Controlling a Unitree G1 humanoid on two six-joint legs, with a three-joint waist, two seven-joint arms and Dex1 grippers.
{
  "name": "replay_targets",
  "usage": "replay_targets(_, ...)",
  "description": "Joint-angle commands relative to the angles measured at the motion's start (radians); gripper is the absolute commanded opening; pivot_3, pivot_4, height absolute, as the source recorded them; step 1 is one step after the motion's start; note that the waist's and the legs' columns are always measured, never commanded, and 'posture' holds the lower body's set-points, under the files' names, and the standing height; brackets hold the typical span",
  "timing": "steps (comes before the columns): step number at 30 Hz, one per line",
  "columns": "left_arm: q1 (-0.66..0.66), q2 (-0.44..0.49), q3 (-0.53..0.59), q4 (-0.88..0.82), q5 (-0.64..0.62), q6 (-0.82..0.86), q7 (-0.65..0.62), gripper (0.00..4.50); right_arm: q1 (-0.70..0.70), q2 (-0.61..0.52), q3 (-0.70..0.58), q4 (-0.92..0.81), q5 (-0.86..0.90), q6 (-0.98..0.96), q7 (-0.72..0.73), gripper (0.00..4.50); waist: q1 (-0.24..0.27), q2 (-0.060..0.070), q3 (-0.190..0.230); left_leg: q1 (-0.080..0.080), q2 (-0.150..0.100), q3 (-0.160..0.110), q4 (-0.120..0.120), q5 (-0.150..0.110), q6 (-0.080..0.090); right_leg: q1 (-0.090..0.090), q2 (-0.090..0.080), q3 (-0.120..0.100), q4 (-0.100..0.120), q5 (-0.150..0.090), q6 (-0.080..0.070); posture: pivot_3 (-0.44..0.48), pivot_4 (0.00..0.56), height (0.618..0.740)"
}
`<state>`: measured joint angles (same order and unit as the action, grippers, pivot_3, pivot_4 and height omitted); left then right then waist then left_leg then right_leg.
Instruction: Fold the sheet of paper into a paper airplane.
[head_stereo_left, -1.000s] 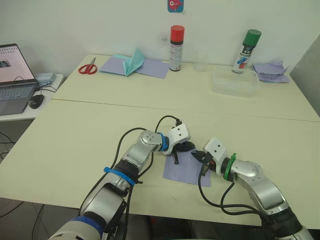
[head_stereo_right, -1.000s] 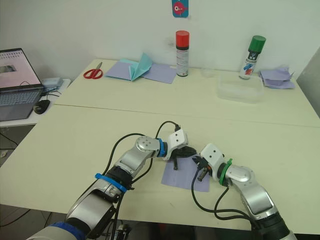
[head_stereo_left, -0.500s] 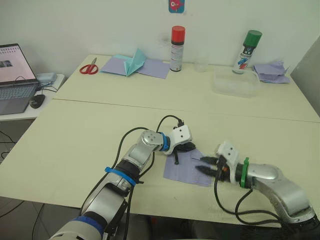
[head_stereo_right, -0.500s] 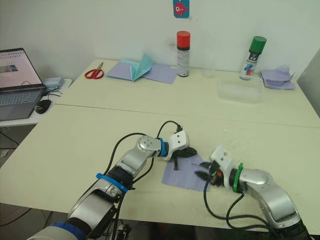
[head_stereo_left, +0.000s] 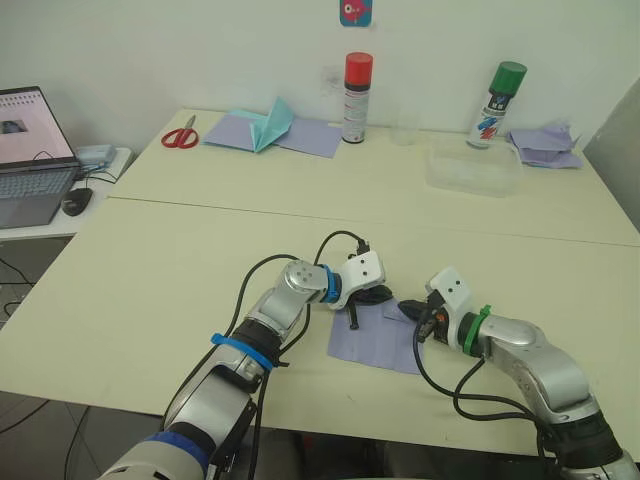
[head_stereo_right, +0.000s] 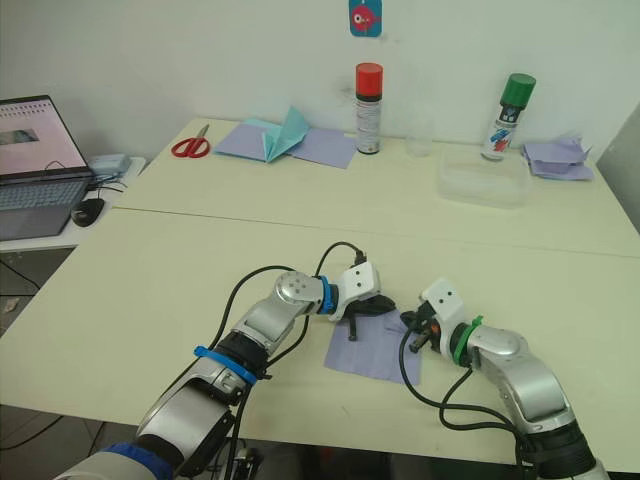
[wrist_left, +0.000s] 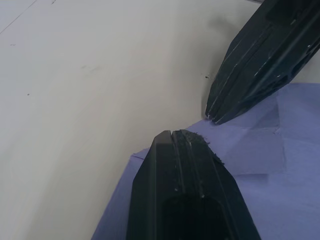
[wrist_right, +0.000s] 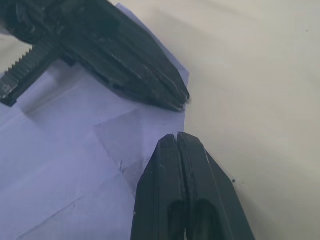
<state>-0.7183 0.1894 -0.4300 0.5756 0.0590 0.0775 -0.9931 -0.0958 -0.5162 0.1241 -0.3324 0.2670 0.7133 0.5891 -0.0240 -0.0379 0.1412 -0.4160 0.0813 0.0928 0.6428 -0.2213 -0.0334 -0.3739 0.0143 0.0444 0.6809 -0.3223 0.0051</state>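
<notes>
Flat on table, sheet of paper (head_stereo_left: 375, 338); both closed jaws meet at far corner.

Bare table (head_stereo_left: 180, 270) open from 5 to 8 o'clock of sheet of paper (head_stereo_left: 375, 340); left gripper (head_stereo_left: 385, 296) and right gripper (head_stereo_left: 412, 308) crowd its 1 o'clock corner.

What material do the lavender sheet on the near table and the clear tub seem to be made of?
The pale lavender-blue sheet of paper looks like thin matte paper: it holds sharp creases. The clear rectangular tub seems glossy, see-through plastic.
</notes>
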Motion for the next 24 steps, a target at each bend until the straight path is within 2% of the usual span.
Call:
replay_targets(1, 0.024, 0.005, -0.042, 0.068, 0.054, 0.017, -0.006, 0.00, 0.066, -0.048, -0.026, -0.027, 0.011, 0.055, 0.013, 0.03, 0.000, 0.000, 0.000, 0.000, 0.000, -0.001, 0.000, 0.000, 0.000, 0.001, 0.000, 0.000, 0.000, 0.000, 0.001, 0.000, 0.150, 0.740)
replay_targets(6, 0.016, -0.002, -0.041, 0.085, 0.056, 0.008, -0.007, 0.00, 0.117, -0.107, -0.070, -0.096, 0.044, 0.048, 0.043, 0.03, 0.000, -0.001, 0.000, 0.000, -0.001, -0.005, 0.000, 0.000, 0.000, 0.002, 0.000, 0.001, -0.001, -0.001, 0.002, 0.000, 0.150, 0.740)
replay_targets(8, 0.011, -0.005, -0.040, 0.092, 0.057, 0.003, -0.007, 0.00, 0.102, -0.071, -0.111, -0.110, 0.081, -0.006, 0.046, 0.03, 0.000, -0.001, 0.000, 0.000, -0.001, -0.005, 0.000, 0.000, 0.000, 0.003, 0.000, 0.001, -0.001, -0.001, 0.002, 0.000, 0.150, 0.740)
replay_targets(10, 0.008, -0.007, -0.041, 0.098, 0.057, -0.001, -0.007, 0.00, 0.065, 0.023, -0.169, -0.104, 0.149, -0.020, 0.009, 0.03, -0.001, -0.001, 0.000, 0.000, -0.001, -0.005, 0.000, 0.000, 0.000, 0.002, 0.000, 0.001, 0.000, -0.001, 0.002, 0.000, 0.150, 0.740)
replay_targets(12, 0.003, -0.009, -0.041, 0.104, 0.058, -0.005, -0.009, 0.00, 0.042, 0.030, -0.118, -0.074, 0.098, -0.071, 0.024, 0.03, -0.003, 0.001, 0.000, 0.000, -0.001, -0.006, 0.001, 0.000, 0.000, 0.002, 0.001, 0.001, 0.000, -0.001, 0.002, 0.000, 0.150, 0.740)
replay_targets(20, -0.007, -0.015, -0.034, 0.097, 0.056, -0.016, -0.013, 0.00, 0.015, 0.027, 0.073, 0.033, -0.058, -0.046, -0.023, 0.03, -0.003, 0.000, 0.000, -0.001, -0.002, -0.006, 0.000, 0.001, 0.001, 0.002, 0.000, 0.002, -0.001, -0.001, 0.002, 0.000, 0.150, 0.740)
replay_targets(24, 0.002, -0.060, 0.017, 0.012, -0.040, -0.037, -0.065, 0.00, 0.027, 0.014, 0.086, 0.032, -0.070, -0.033, -0.019, 0.03, -0.003, 0.000, -0.001, 0.000, -0.001, -0.006, 0.001, 0.001, 0.001, 0.003, 0.000, 0.001, 0.000, -0.001, 0.002, 0.000, 0.150, 0.740)
